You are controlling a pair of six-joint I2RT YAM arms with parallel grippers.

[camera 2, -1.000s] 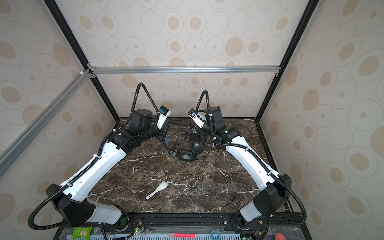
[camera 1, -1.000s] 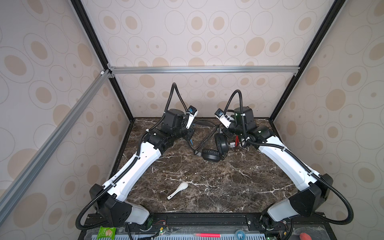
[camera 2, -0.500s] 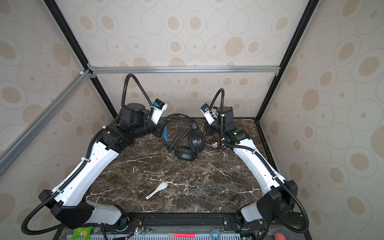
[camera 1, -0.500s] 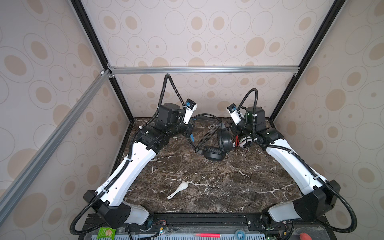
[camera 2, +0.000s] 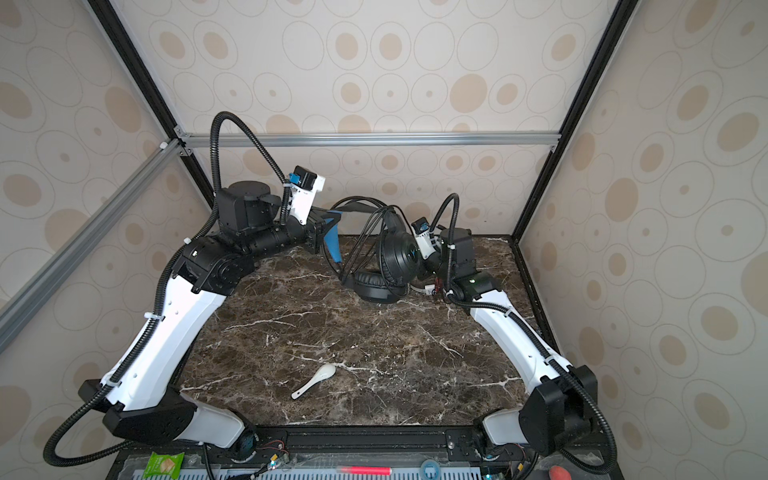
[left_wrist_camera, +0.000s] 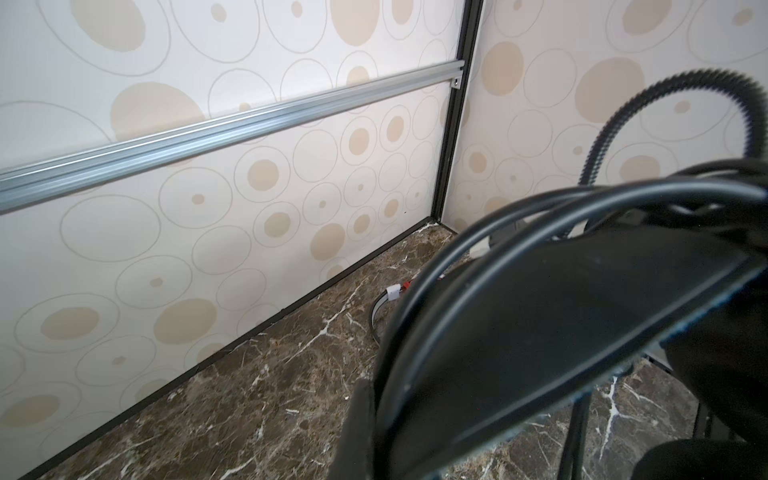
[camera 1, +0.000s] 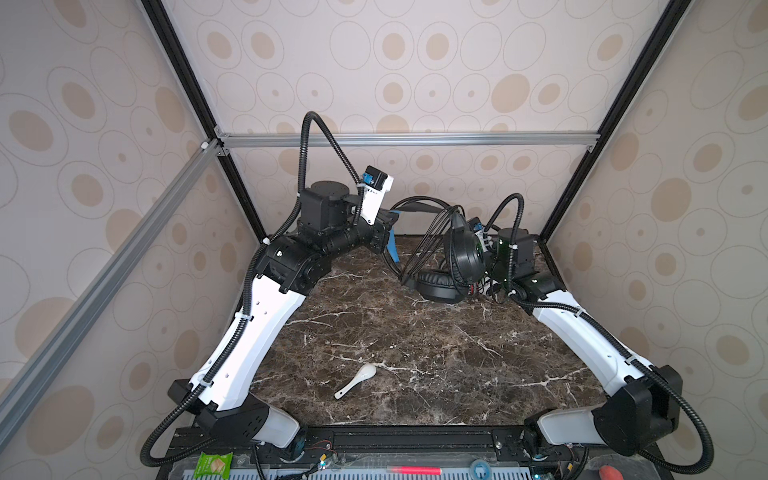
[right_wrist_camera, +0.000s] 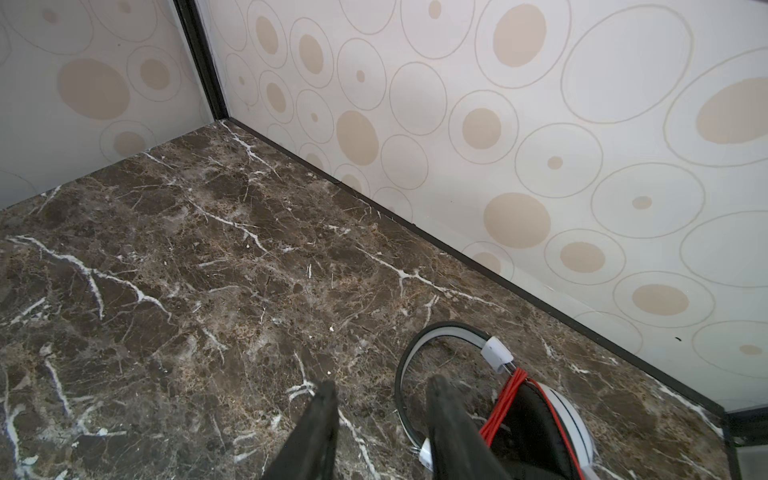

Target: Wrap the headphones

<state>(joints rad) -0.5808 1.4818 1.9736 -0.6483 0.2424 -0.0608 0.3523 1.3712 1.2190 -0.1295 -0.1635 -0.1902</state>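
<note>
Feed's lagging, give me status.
Left gripper shut on black over-ear headphones at blue-lined headband. Right gripper open, empty. White-and-black red-cabled headphones beside it. White spoon clear.

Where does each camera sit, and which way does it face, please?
Top views: high at the front, looking down toward the back wall; the left arm and right arm whole, the table, the black headphones.
Left wrist: on the left arm, facing the back-right corner; past the held headphones, the right arm's hose shows.
Right wrist: on the right arm, facing down toward seemingly the back-left corner; the open right gripper shows.
Shared: both wrist views catch the white-and-black headphones.
</note>
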